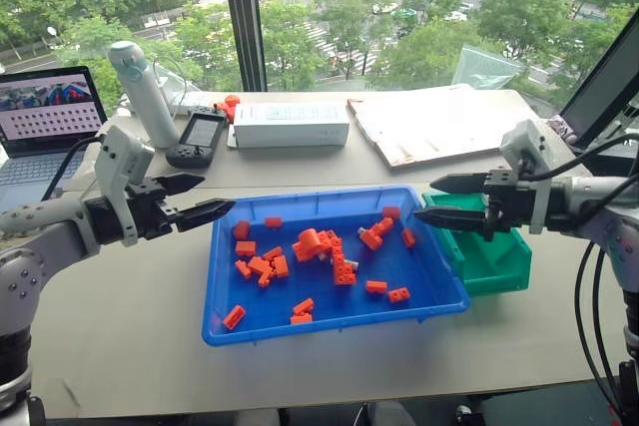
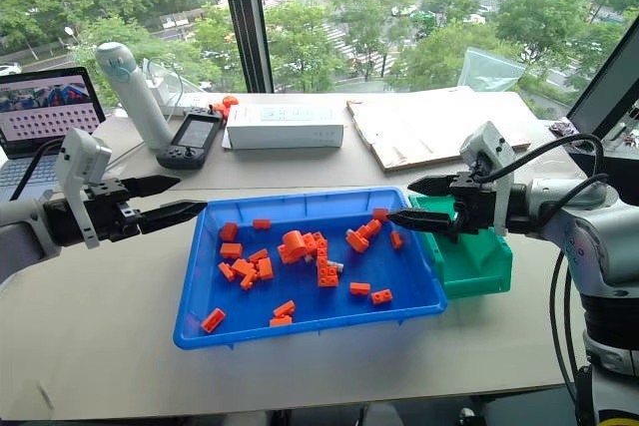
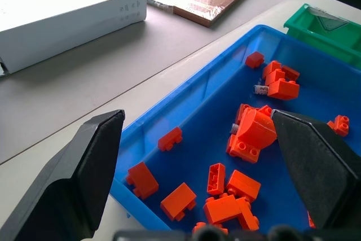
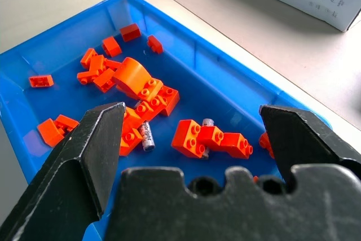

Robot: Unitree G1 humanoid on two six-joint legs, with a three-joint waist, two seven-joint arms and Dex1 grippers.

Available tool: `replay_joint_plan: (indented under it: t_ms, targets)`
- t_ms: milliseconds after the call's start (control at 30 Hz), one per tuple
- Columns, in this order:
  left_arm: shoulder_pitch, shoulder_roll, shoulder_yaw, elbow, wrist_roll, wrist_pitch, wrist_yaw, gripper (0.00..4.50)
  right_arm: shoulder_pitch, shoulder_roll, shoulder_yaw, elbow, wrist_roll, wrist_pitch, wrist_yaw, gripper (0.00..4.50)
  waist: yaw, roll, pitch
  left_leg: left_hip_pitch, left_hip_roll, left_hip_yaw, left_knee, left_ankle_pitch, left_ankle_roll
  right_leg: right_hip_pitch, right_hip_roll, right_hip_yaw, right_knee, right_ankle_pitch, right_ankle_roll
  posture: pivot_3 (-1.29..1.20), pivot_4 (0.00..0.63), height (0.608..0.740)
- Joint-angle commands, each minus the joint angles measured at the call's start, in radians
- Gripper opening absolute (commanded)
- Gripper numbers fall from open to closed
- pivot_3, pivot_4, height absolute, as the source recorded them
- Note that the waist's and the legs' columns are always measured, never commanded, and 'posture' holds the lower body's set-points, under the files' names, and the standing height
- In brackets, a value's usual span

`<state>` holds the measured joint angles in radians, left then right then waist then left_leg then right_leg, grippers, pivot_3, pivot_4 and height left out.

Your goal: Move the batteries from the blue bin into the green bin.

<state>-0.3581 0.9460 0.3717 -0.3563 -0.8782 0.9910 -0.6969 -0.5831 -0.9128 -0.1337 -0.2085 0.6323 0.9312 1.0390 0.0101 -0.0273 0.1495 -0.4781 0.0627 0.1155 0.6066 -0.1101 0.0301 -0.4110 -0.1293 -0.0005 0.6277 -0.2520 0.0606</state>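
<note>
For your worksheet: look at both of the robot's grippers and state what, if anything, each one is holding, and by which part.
Nothing is held. The left gripper and right gripper both hang open with nothing between their fingers, above the blue bin.

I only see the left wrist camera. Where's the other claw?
Observer: The right claw hangs open over the blue bin's right rim, beside the green bin.
Operator: Is there a battery I'm missing?
Observer: Yes. The right wrist view shows a battery lying flat among the orange bricks.
Operator: What's far off on my left?
Observer: A laptop, open at the table's left end.
</note>
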Motion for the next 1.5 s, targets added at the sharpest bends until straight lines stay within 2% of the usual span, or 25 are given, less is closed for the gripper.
replay_joint_plan:
  t_ms: [33, 100, 167, 333, 500, 733, 1133, 1267, 1333, 1500]
  targets:
    - [-0.013, 0.011, 0.042, -0.027, -0.054, -0.006, -0.038, 4.50, -0.038, 0.011, 0.008, -0.010, 0.000, -0.014, -0.014, 4.44, 0.000, 0.000, 0.000, 0.000, 0.000, 0.000, 0.000, 0.000, 0.000, 0.000, 0.000, 0.000, 0.000, 0.000, 0.000, 0.00, 0.150, 0.733]
    - [-0.006, 0.002, 0.084, -0.063, -0.127, 0.013, -0.053, 4.50, -0.080, 0.040, 0.067, 0.026, -0.023, -0.043, -0.002, 4.44, -0.002, 0.000, 0.000, 0.000, 0.000, 0.000, 0.000, 0.000, 0.000, 0.000, 0.000, 0.000, 0.000, 0.000, 0.000, 0.00, 0.150, 0.733]
    - [0.015, 0.019, 0.081, -0.093, -0.125, 0.010, -0.063, 4.50, -0.113, 0.052, 0.127, 0.040, -0.052, -0.070, 0.022, 4.44, -0.005, -0.001, 0.000, 0.000, 0.002, 0.000, 0.000, 0.000, 0.000, -0.001, 0.000, 0.000, 0.000, 0.001, -0.001, 0.00, 0.150, 0.733]
    - [0.044, 0.052, -0.001, -0.199, -0.120, 0.011, -0.082, 4.50, -0.187, 0.054, 0.350, 0.095, -0.209, -0.173, 0.107, 4.44, -0.006, -0.001, 0.000, 0.000, 0.002, 0.001, 0.000, 0.000, 0.000, -0.001, 0.000, -0.001, 0.000, 0.001, -0.001, 0.00, 0.150, 0.733]
    - [0.030, 0.055, -0.076, -0.252, -0.115, 0.014, -0.064, 4.50, -0.263, 0.086, 0.470, 0.227, -0.348, -0.304, 0.159, 4.44, -0.003, -0.001, 0.001, 0.000, 0.001, 0.002, 0.001, 0.000, 0.000, -0.001, 0.000, -0.001, 0.000, 0.001, -0.001, 0.00, 0.150, 0.733]
    - [0.049, 0.033, -0.121, -0.290, -0.102, -0.004, -0.036, 4.50, -0.344, 0.174, 0.552, 0.451, -0.487, -0.455, 0.209, 4.44, -0.006, -0.001, 0.001, 0.000, 0.002, 0.002, 0.000, 0.001, -0.001, -0.001, 0.002, -0.001, 0.001, 0.001, -0.001, 0.00, 0.150, 0.733]
    - [0.069, 0.029, -0.137, -0.313, -0.074, -0.011, 0.000, 4.50, -0.372, 0.284, 0.561, 0.660, -0.608, -0.625, 0.237, 4.44, -0.009, -0.001, 0.001, 0.000, 0.002, 0.000, 0.001, 0.002, -0.003, 0.000, 0.002, -0.004, 0.001, 0.004, 0.003, 0.00, 0.150, 0.733]
    - [0.067, 0.004, -0.122, -0.320, -0.095, -0.028, 0.003, 4.50, -0.379, 0.295, 0.550, 0.675, -0.624, -0.651, 0.245, 3.47, -0.010, -0.001, 0.001, 0.000, 0.003, -0.001, 0.000, 0.002, -0.004, 0.000, 0.002, -0.005, 0.002, 0.004, 0.003, 0.00, 0.150, 0.733]
    - [0.061, -0.009, -0.114, -0.317, -0.108, -0.026, 0.014, 4.50, -0.385, 0.289, 0.543, 0.668, -0.629, -0.656, 0.253, 2.73, -0.009, -0.001, 0.001, 0.000, 0.003, -0.001, 0.000, 0.002, -0.004, 0.000, 0.002, -0.006, 0.002, 0.004, 0.003, 0.00, 0.150, 0.733]
    - [0.058, -0.009, -0.130, -0.303, -0.090, -0.039, 0.014, 4.50, -0.387, 0.225, 0.535, 0.595, -0.631, -0.649, 0.331, 2.73, -0.009, 0.000, 0.001, 0.000, 0.003, -0.002, 0.000, 0.003, -0.004, 0.001, 0.002, -0.008, 0.002, 0.004, 0.003, 0.00, 0.150, 0.733]
